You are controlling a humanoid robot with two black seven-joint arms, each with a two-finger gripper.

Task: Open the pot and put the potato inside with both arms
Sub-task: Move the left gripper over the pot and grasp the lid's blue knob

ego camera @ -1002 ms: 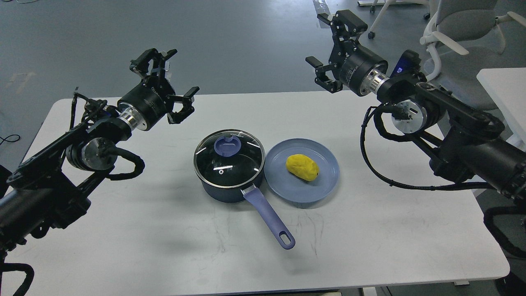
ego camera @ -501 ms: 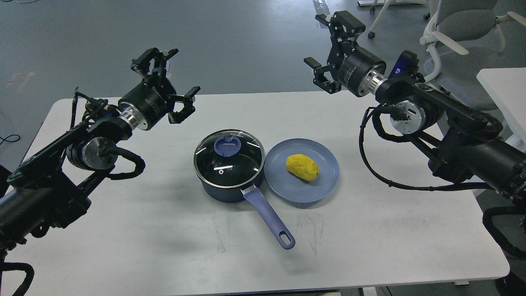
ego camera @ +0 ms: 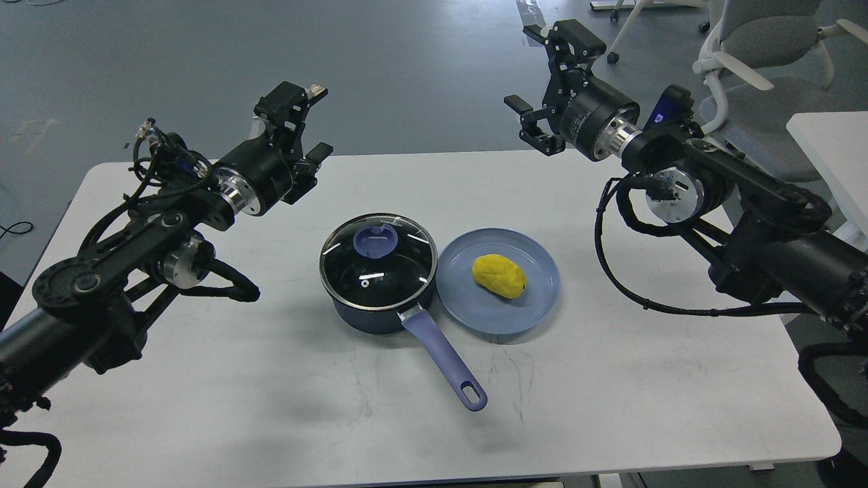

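Observation:
A dark blue pot (ego camera: 369,313) with a long lilac handle (ego camera: 444,362) stands mid-table. Its glass lid (ego camera: 400,268) with a blue knob (ego camera: 375,241) is on it. A yellow potato (ego camera: 499,275) lies on a blue plate (ego camera: 468,308) touching the pot's right side. My left gripper (ego camera: 306,127) is open and empty, held above the table up and to the left of the pot. My right gripper (ego camera: 537,78) is open and empty, high over the table's far edge, beyond the plate.
The white table (ego camera: 271,407) runs to rounded front corners. Grey office chairs (ego camera: 759,47) stand beyond the back right. A second white table (ego camera: 831,146) is at the right edge.
My left arm has swung right toward the pot and its wrist has rolled, turning the gripper. My right gripper has barely shifted. Pot, lid and potato have not moved.

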